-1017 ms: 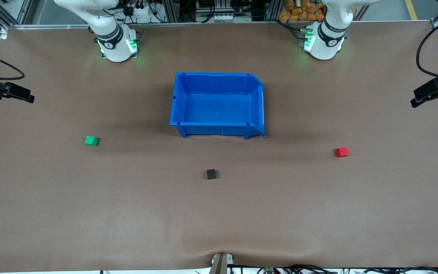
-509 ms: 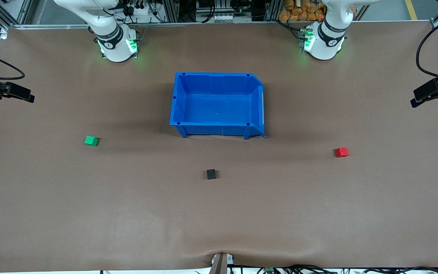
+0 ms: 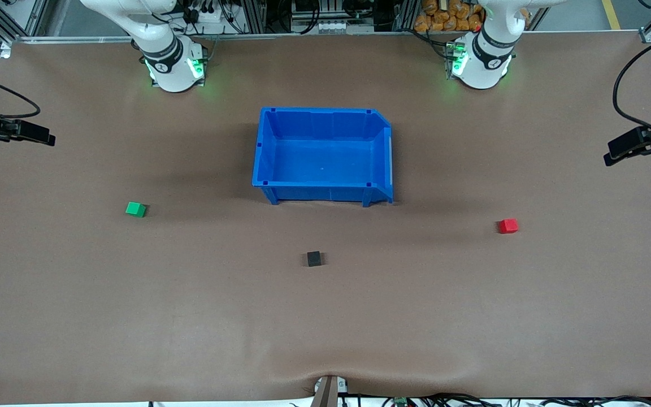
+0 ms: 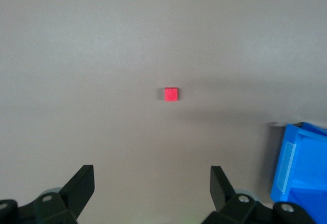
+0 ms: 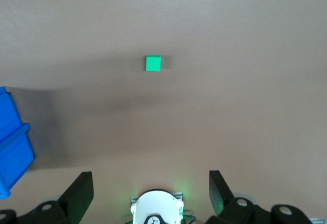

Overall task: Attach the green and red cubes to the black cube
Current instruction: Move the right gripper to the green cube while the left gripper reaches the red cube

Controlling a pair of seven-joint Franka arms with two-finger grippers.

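Plainly, three cubes lie apart on the table: one green cube (image 3: pixel 135 210) toward the right arm's end, one black cube (image 3: pixel 314 259) nearest the camera in front of one blue bin (image 3: pixel 265 148), one red cube (image 3: pixel 508 226) toward the left arm's end. Each looks light and rigid; pinch flat side faces. Right gripper (image 5: pixel 150 191) and left gripper (image 4: pixel 152 185) hang high, jaws spread, empty.

The bin (image 3: pixel 323 154) is sitting mid-table (image 3: pixel 325 316). The black cube (image 3: pixel 314 259) is lying nearer the front camera than the bin. The green cube (image 3: pixel 135 209) is resting toward the right arm's end, the red cube (image 3: pixel 508 226) toward the left arm's end, all well apart.
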